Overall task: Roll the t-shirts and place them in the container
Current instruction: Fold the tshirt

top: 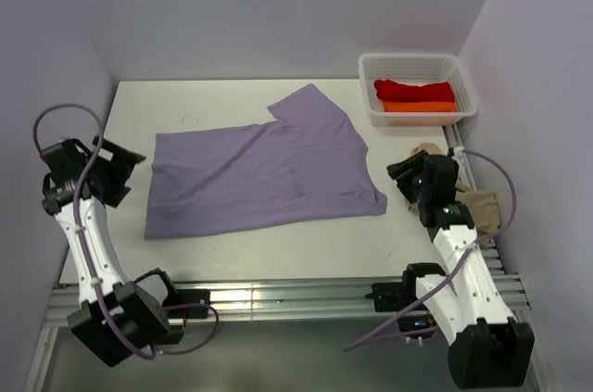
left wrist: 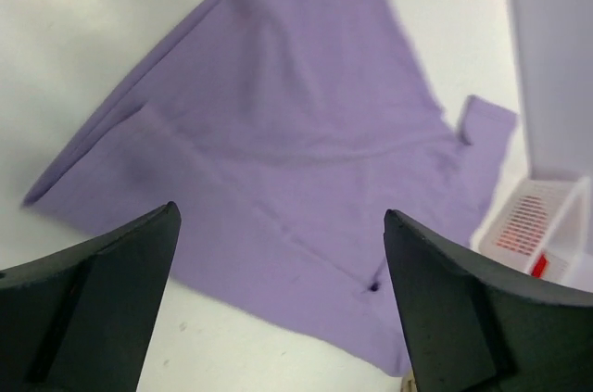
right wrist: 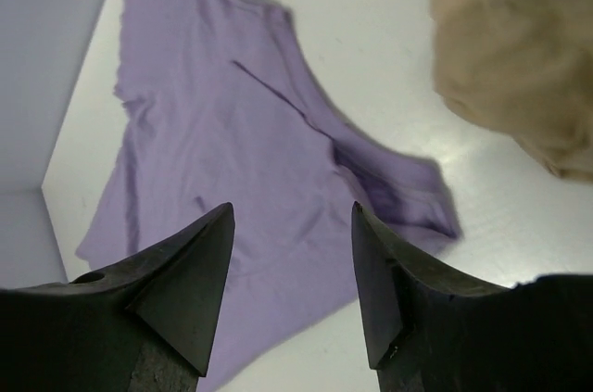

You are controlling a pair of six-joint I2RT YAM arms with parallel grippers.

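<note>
We are listing: white worktop (top: 232, 100), pale lilac walls (top: 278, 3), lavender t-shirt (top: 259, 174) lying flat at centre. Left fingers (left wrist: 83, 309) standing wide apart, right fingers (right wrist: 176, 281) parted; both gripping nothing.

Bare table (top: 222, 100) is left along the far edge and at the near left, beside the flat-spread lavender t-shirt (top: 264, 170). The far right corner is taken up by the white basket (top: 408, 57), and the right edge by the crumpled beige t-shirt (top: 482, 207). The surface is closed in by walls (top: 278, 3) on three sides.
</note>
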